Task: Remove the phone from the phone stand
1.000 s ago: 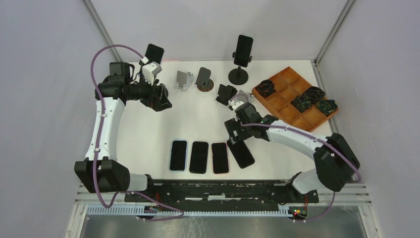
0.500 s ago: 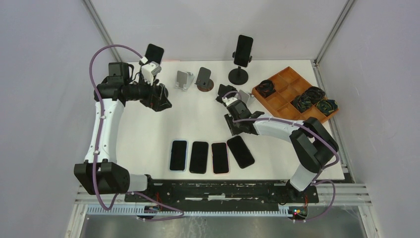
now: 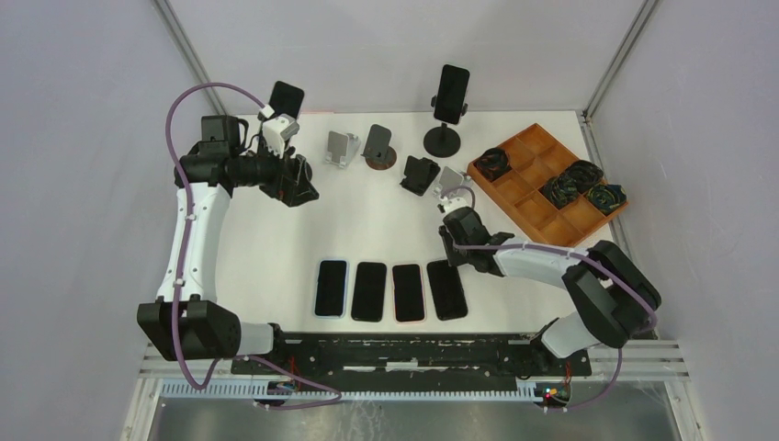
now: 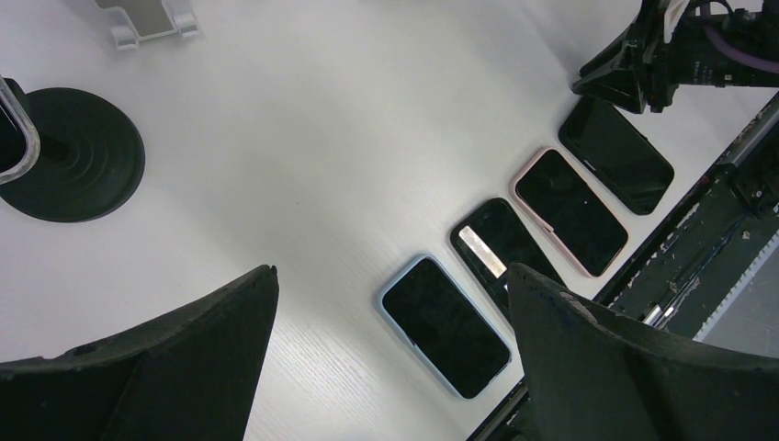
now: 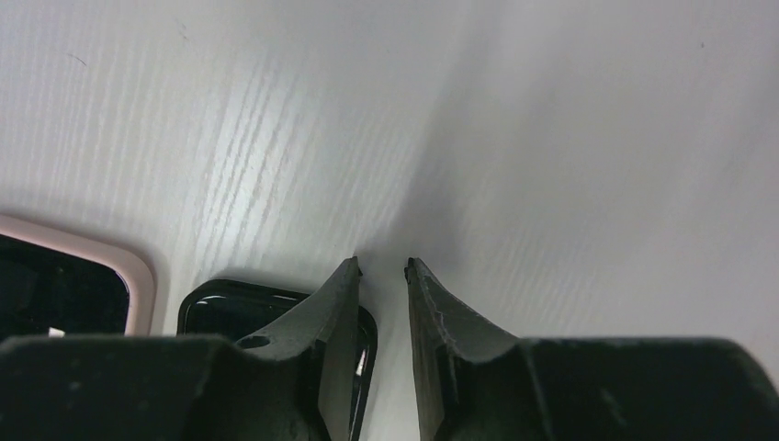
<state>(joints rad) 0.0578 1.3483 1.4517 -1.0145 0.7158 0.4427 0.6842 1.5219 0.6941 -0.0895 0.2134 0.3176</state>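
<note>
I count six phones. Four lie flat in a row on the table (image 3: 367, 225): a blue-edged phone (image 3: 332, 288), a black phone (image 3: 369, 291), a pink-edged phone (image 3: 408, 292) and the end phone (image 3: 446, 289). My right gripper (image 3: 450, 252) sits low over the far end of the end phone. Its fingers (image 5: 340, 294) are drawn nearly together with only a thin slit between them and nothing in it. The other two phones are the ones on stands. The upright phone (image 3: 287, 96) leans in the round-based black stand (image 3: 281, 130) just beyond my left gripper (image 3: 296, 186), whose fingers (image 4: 184, 349) are spread wide and hold nothing. The second upright phone (image 3: 451, 93) is clipped in the tall black stand (image 3: 442, 141), well beyond my right gripper at the far edge. Four empty stands sit between the two grippers: a silver stand (image 3: 341, 147), a dark stand (image 3: 378, 145), a black stand (image 3: 420, 175) and a grey stand (image 3: 450, 180), that last one just beyond the right gripper. To that gripper's right and farther out is one orange tray (image 3: 530, 140) holding three cable coils (image 3: 570, 181).
</note>
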